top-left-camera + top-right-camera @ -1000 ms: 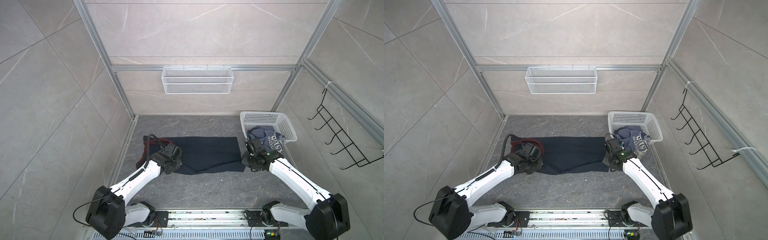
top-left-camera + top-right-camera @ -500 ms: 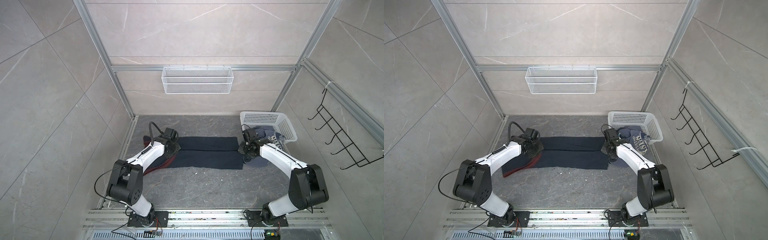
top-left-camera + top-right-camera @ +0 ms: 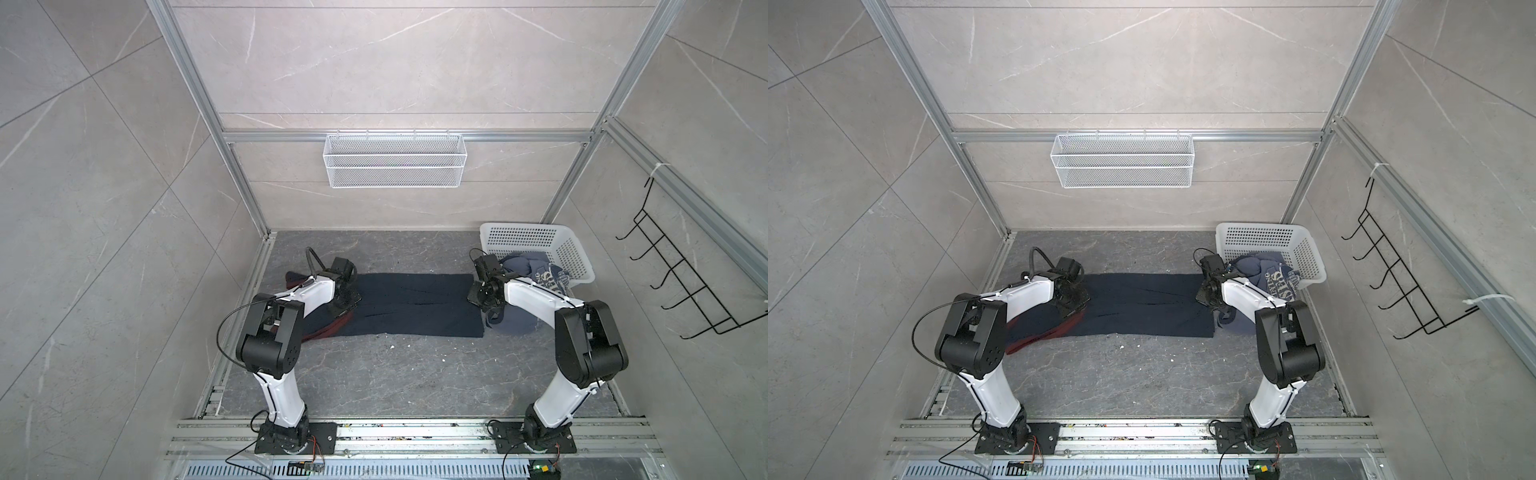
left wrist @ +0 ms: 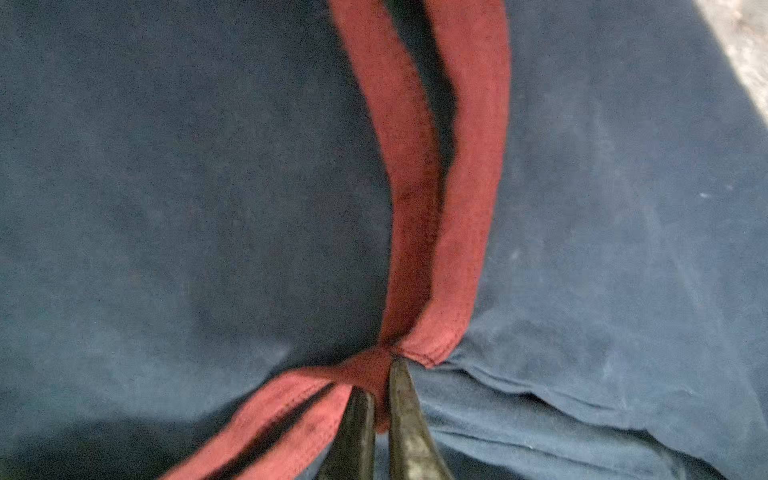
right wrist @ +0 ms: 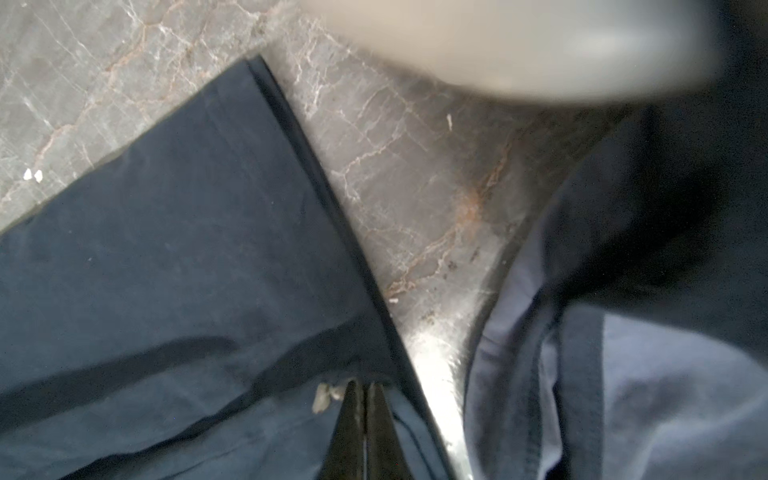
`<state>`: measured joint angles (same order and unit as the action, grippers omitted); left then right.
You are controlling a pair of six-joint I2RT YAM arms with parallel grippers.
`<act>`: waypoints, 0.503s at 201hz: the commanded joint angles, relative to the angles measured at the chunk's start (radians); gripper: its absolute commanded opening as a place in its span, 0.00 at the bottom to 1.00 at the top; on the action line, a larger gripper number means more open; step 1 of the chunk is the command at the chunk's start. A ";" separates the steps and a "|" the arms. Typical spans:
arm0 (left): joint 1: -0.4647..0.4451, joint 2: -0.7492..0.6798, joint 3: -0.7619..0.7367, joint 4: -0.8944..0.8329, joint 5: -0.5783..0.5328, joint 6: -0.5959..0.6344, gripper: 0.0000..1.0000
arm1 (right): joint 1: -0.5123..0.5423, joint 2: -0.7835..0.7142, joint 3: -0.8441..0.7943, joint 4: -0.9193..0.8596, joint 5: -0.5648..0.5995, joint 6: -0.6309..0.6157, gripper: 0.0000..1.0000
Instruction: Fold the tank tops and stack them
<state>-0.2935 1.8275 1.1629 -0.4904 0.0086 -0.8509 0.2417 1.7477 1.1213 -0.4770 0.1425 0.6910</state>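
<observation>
Navy top lies folded flat on the worktop, just beside the basket. Right jaws pinch its end nearest the basket; left jaws pinch its red trim at the end far from the basket. Blue top spills out of the basket.

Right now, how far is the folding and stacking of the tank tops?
Done: nothing finished yet. In hand: the navy top lies long on the table, one layer doubled over; the left gripper pinches its maroon trim, the right gripper its other end. Left: finish this fold, then fold the blue top, crumpled and spilling from the basket, and stack both.
</observation>
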 commanded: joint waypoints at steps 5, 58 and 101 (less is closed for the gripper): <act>0.019 -0.001 0.025 0.013 -0.014 0.016 0.08 | -0.002 0.018 0.037 -0.014 0.047 -0.008 0.00; 0.020 -0.013 0.030 0.011 -0.007 0.025 0.19 | -0.002 0.030 0.058 -0.040 0.070 -0.013 0.06; 0.025 -0.157 0.061 -0.091 -0.058 0.125 0.53 | 0.002 -0.062 0.063 -0.101 0.124 -0.056 0.61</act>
<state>-0.2790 1.8095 1.1751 -0.5091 -0.0010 -0.8062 0.2417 1.7546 1.1656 -0.5125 0.2089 0.6678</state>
